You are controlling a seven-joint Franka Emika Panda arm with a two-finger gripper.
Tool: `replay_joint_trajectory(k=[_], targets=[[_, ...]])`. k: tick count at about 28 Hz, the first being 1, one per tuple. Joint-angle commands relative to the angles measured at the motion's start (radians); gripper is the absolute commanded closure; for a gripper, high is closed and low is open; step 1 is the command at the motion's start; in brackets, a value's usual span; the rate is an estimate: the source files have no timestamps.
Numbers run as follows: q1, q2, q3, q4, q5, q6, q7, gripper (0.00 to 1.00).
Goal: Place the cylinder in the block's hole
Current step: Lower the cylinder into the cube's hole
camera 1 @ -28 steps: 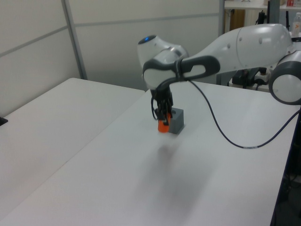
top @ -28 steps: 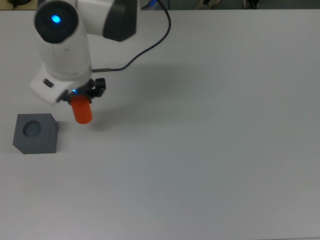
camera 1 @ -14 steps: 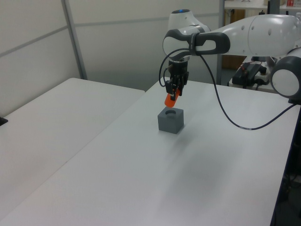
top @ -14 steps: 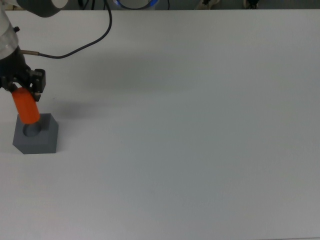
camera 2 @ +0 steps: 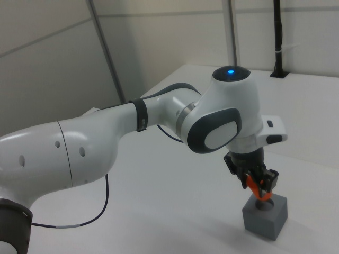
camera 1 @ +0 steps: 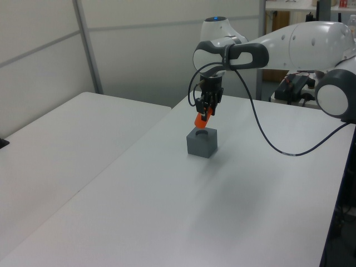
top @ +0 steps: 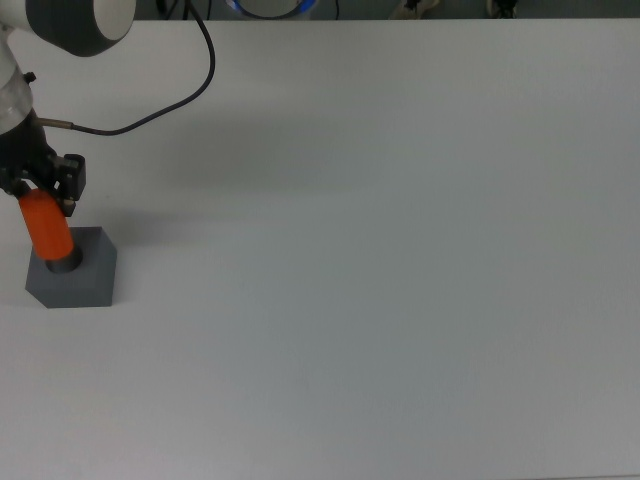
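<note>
Looking at the cylinder (top: 47,229) first: it's clamped in the gripper (top: 40,192) by its upper end, with its lower end right at the hole (top: 65,263) on the top face of the block (top: 72,277). In the left view the cylinder (camera 1: 199,119) sits tilted just above the block (camera 1: 201,144), and in the right view its tip (camera 2: 259,194) seems to be touching or barely entering the opening, can't tell which. So I'd say the carry is done and the insert is what's left: straighten, push down, let go. The hole holds nothing else as far as I can see. The block rests on the white table (top: 400,250), with a black cable (top: 160,105) trailing off the arm.
</note>
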Motion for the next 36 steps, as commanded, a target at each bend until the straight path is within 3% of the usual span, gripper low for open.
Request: replay_joint_trajectory(k=[1, 20, 36], targets=[[0.014, -0.008, -0.018, -0.037, 0.001, 0.021, -0.017, 0.97], [0.013, 0.030, -0.018, -0.044, -0.020, 0.024, -0.020, 0.94], [0.002, 0.038, -0.020, -0.038, 0.006, 0.057, -0.009, 0.93]])
